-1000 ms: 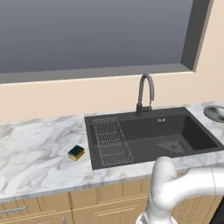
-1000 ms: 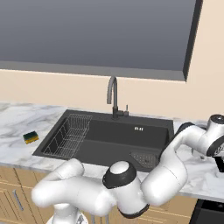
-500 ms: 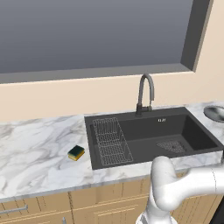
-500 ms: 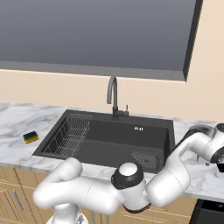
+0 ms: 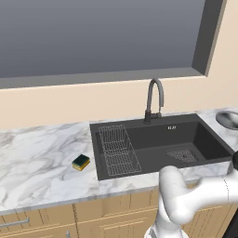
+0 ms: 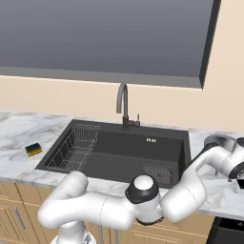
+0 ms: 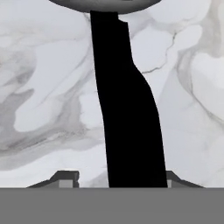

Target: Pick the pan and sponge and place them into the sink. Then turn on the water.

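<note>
A: Where is the pan (image 5: 228, 119)?

B: On the marble counter (image 5: 37, 158), just right of the sink (image 5: 158, 142), at the frame edge in the left base view. In the hand view its rim (image 7: 103, 5) sits at the top and the black handle (image 7: 127, 118) runs down the middle toward the camera.

A: Gripper (image 7: 118, 177)?

B: Low over the handle. One fingertip (image 7: 65, 177) shows left of it, the other right of it, the handle between them. Whether the pads touch the handle, I cannot tell.

A: Sponge (image 5: 81, 162)?

B: On the counter, near the sink's left edge, apart from it.

A: Sink and faucet (image 5: 154, 98)?

B: Basin holds a wire rack (image 5: 118, 148) on its left side. Faucet stands behind the basin.
</note>
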{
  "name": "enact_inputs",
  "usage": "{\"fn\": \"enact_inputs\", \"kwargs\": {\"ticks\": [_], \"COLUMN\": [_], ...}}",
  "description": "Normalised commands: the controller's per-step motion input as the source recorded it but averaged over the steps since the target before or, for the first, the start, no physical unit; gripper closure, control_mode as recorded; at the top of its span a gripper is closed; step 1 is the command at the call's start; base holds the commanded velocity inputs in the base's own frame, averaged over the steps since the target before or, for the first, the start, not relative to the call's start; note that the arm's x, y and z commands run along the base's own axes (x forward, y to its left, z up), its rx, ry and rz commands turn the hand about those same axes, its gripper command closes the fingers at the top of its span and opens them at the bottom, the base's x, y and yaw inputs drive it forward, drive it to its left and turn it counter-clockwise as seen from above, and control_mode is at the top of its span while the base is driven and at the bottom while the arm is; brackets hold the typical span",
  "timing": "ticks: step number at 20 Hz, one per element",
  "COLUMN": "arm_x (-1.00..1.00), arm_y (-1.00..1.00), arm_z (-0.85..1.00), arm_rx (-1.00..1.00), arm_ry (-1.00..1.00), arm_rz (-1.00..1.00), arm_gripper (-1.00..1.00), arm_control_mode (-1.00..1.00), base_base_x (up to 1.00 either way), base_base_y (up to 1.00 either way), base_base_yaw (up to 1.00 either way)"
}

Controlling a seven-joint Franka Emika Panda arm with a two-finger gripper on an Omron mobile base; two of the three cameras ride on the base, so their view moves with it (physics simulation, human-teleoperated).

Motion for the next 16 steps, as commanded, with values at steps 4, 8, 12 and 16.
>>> {"fn": "enact_inputs", "kwargs": {"ticks": [4,8,12,16], "arm_x": [0.10,0.03,-0.02,-0.08], "arm_y": [0.00,0.01,0.28,0.47], "arm_z": [-0.02,0.02,0.29,0.43], "arm_rx": [0.00,0.00,0.00,0.00], "arm_ry": [0.00,0.00,-0.03,-0.05], "arm_rz": [0.01,0.04,0.11,0.15], "arm_gripper": [1.00,1.00,1.00,1.00], "arm_control_mode": [-1.00,-1.00,-1.00,-1.00], "base_base_x": [0.00,0.00,0.00,0.00], "base_base_y": [0.00,0.00,0.00,0.00], "base_base_yaw": [0.00,0.00,0.00,0.00]}}
